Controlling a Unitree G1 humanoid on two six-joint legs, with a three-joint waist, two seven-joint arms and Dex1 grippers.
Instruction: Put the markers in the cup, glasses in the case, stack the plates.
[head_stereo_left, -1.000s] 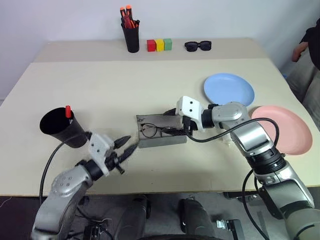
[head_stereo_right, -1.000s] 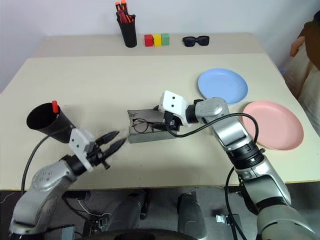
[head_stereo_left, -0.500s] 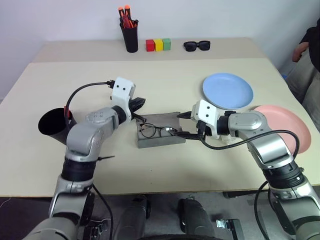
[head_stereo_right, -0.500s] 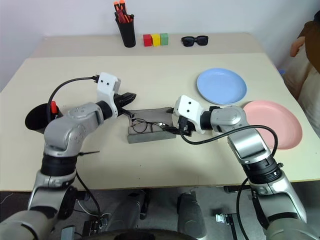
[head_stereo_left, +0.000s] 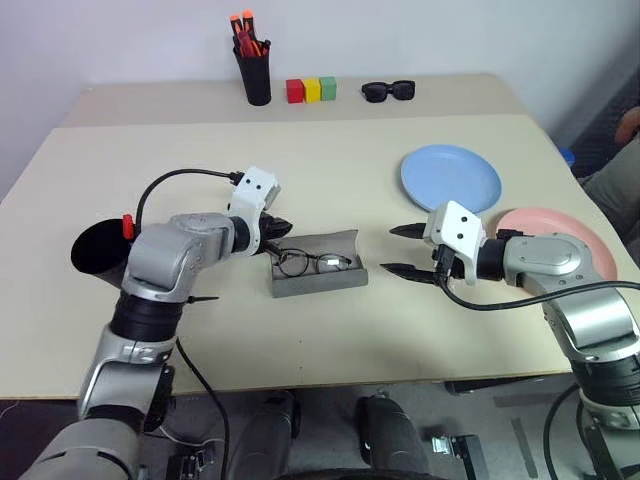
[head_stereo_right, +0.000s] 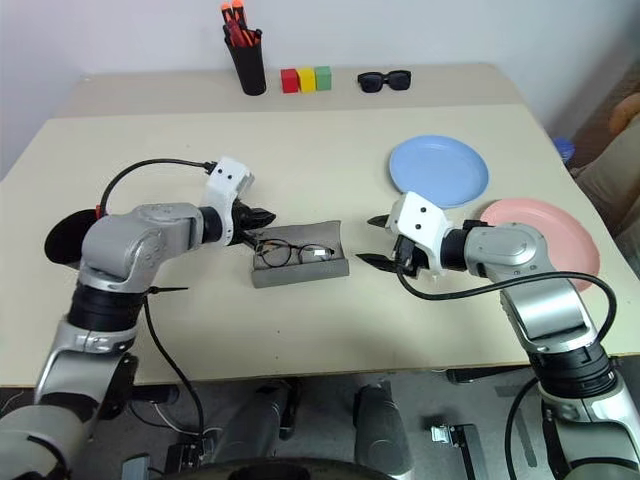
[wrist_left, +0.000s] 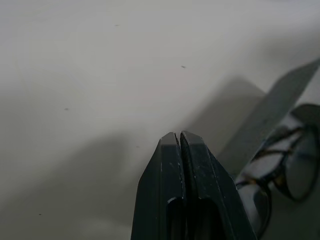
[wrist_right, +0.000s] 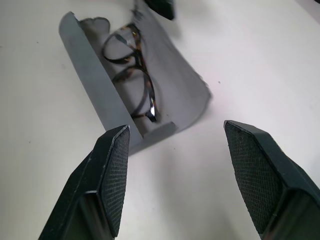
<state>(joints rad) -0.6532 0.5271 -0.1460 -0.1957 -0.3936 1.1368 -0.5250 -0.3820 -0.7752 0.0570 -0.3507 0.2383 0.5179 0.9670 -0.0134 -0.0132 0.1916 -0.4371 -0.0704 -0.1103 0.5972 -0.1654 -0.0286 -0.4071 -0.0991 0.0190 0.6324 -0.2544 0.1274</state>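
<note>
The tortoiseshell-framed glasses (head_stereo_left: 318, 263) lie inside the open grey case (head_stereo_left: 320, 284) at the table's middle. My left gripper (head_stereo_left: 283, 228) is shut and empty, its tips at the case's back left corner; the left wrist view shows its closed fingertips (wrist_left: 179, 139) beside the glasses (wrist_left: 295, 167). My right gripper (head_stereo_left: 398, 250) is open and empty, just right of the case, which the right wrist view shows ahead of it (wrist_right: 95, 75). The wide black cup (head_stereo_left: 95, 252) at the left holds a red marker (head_stereo_left: 128, 225). The blue plate (head_stereo_left: 450, 178) and the pink plate (head_stereo_left: 565, 228) lie apart at the right.
At the table's back stand a tall black cup of orange-capped markers (head_stereo_left: 250, 70), three coloured blocks (head_stereo_left: 313, 90) and black sunglasses (head_stereo_left: 389, 91). A person (head_stereo_left: 625, 150) is at the far right edge. My right forearm covers part of the pink plate.
My left arm swung up from the table's front left to the case's back left corner, and its fingers closed. My right gripper drew back to the right from the case, still open.
</note>
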